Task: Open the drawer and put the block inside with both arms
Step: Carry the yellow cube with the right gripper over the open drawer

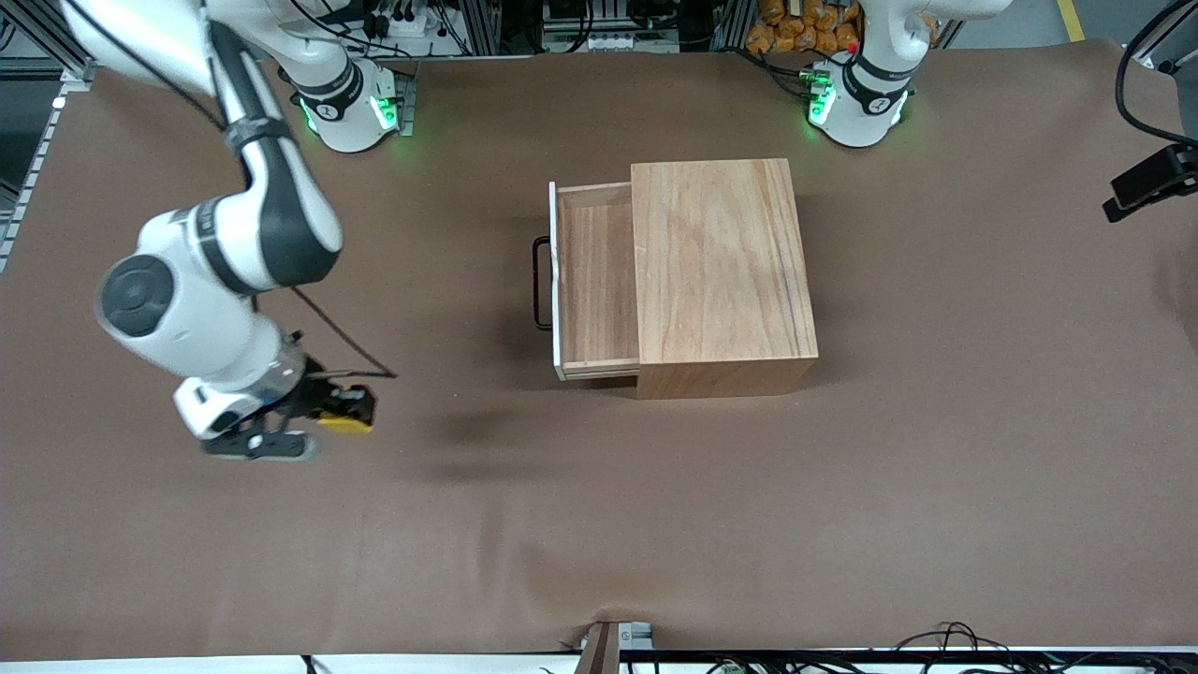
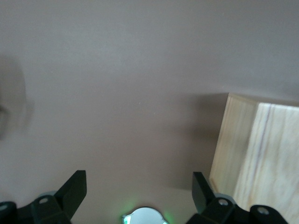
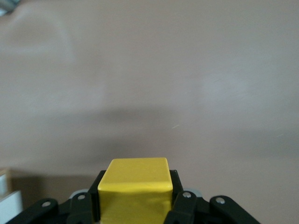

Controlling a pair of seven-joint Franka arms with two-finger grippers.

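The wooden box (image 1: 721,271) stands mid-table with its drawer (image 1: 597,281) pulled out toward the right arm's end, black handle (image 1: 540,283) foremost, tray bare. My right gripper (image 1: 337,412) hangs over the brown table toward the right arm's end, shut on the yellow block (image 1: 344,421). The right wrist view shows the block (image 3: 135,182) clamped in the right gripper (image 3: 137,186), black fingers (image 3: 175,184) on both sides. My left gripper (image 2: 138,182) is at the edge of the front view. It is open and holds nothing, high over the table beside a corner of the box (image 2: 261,154).
The brown table cover (image 1: 842,487) spreads around the box. The green-lit arm bases (image 1: 351,108) (image 1: 856,103) stand along the back edge. My black left gripper (image 1: 1156,178) juts in at the left arm's end. Cables and a bracket (image 1: 608,646) lie along the front edge.
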